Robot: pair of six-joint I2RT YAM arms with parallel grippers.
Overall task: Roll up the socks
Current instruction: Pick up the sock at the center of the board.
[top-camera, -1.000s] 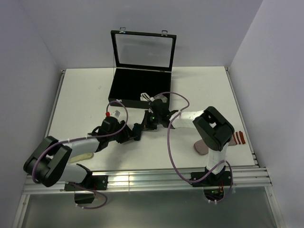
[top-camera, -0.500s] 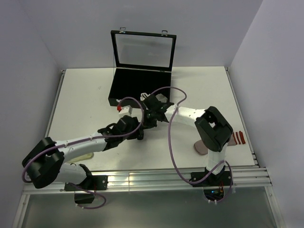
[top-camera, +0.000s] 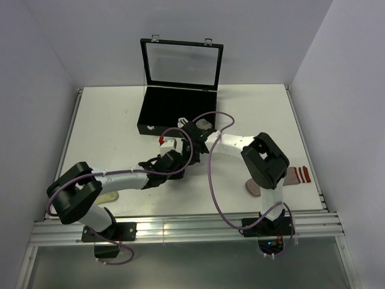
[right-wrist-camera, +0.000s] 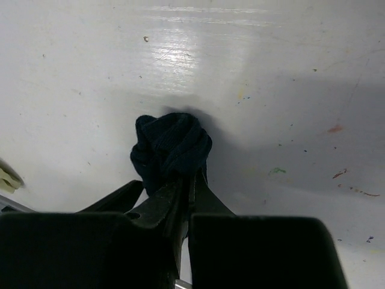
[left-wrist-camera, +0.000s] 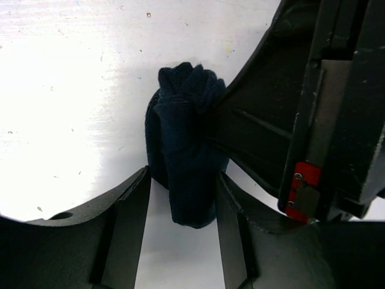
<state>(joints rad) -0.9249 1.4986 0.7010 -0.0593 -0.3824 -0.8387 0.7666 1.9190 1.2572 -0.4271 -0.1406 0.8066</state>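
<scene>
Robotics lab, tabletop test cell. Plain pale walls [top-camera: 252,36] box in white table [top-camera: 258,114] on three sides. Aluminium extrusion rails [top-camera: 192,227] along near edge. Two white-and-black arms bolted there: left arm [top-camera: 120,179], right arm [top-camera: 264,162]. Purple cables [top-camera: 212,180] loop loose off both. Small circuit board [top-camera: 274,244] with lit LED under right base. Tabletop scuffed, flecked with small coloured marks [right-wrist-camera: 334,128]. Only furnishing: black case [top-camera: 144,114], glass lid [top-camera: 180,60] propped open.
</scene>
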